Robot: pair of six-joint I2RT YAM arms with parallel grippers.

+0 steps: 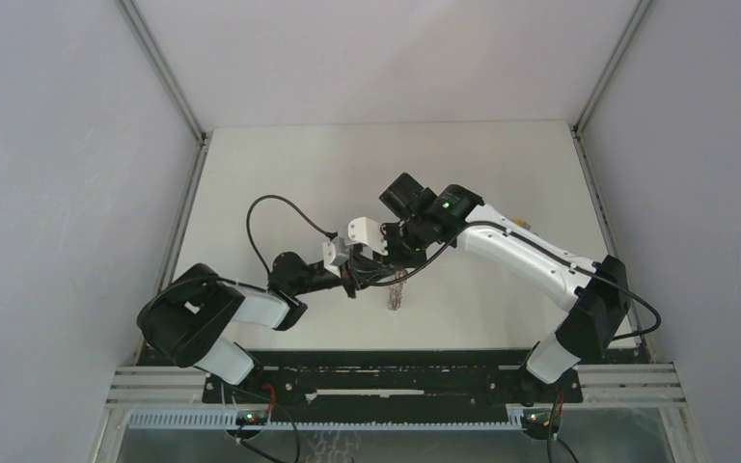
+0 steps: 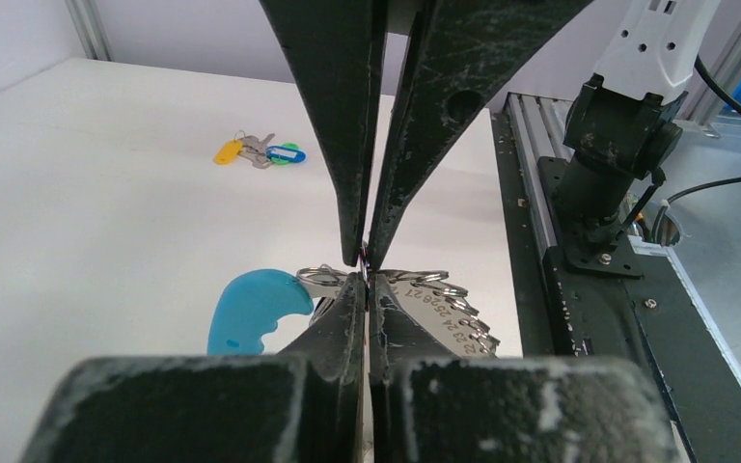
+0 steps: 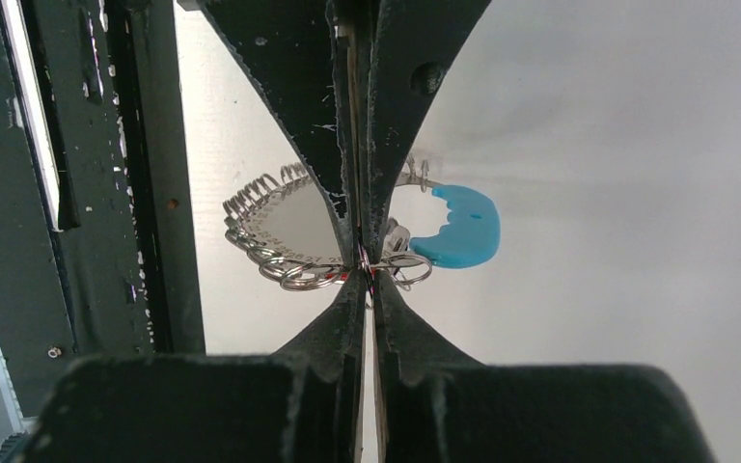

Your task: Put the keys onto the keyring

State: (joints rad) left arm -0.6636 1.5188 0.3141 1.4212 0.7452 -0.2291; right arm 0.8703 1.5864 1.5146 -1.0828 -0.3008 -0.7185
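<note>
While left hand (image 2: 367, 286) and right hand (image 3: 365, 282) apparently pinch keyring (image 3: 294, 278) | keys (image 2: 260, 151) apart

The keyring (image 3: 280, 236) is held between the left gripper (image 2: 367, 287) and the right gripper (image 3: 365, 282), over the table (image 1: 280, 164). The keys (image 2: 256, 151) are laid on the table, well apart from it.

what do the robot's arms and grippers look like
The left arm and right arm have white links, black joints and looping black cables. A green light glows near the right wrist. The left gripper and right gripper each have two black, tapered, scuffed fingers.
</note>
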